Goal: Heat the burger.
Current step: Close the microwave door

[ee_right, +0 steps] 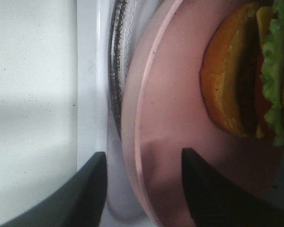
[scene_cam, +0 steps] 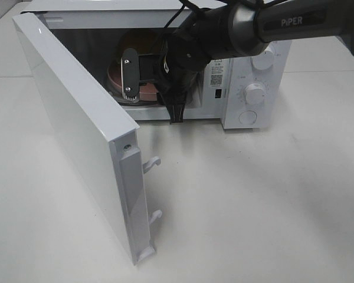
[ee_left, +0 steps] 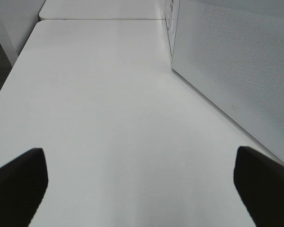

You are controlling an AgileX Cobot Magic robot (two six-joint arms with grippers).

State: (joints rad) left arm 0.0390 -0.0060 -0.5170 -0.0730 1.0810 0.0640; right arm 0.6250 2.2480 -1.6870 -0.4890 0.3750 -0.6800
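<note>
White laminate tabletop (scene_cam: 253, 206) carries a boxy white microwave oven (scene_cam: 248, 71) at twelve o'clock in the high view, its flat white door (scene_cam: 71, 124) swung out toward eight o'clock. Inside, the golden-brown bun burger with frilly green lettuce (ee_right: 227, 85) sits on a round pink plate (ee_right: 170, 94). The right claw (ee_right: 144, 165) is at the oven mouth, jaws parted astride the plate's rim without clamping it. The burger lies toward twelve o'clock from it. The left claw (ee_left: 142, 184) hangs over bare table beside the oven, spread wide and empty.

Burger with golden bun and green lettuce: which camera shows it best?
Right wrist view: the golden-bun burger sits close up, bun and lettuce clear. Exterior high shows only a dim brown dome behind the arm; left wrist shows none of it.
</note>
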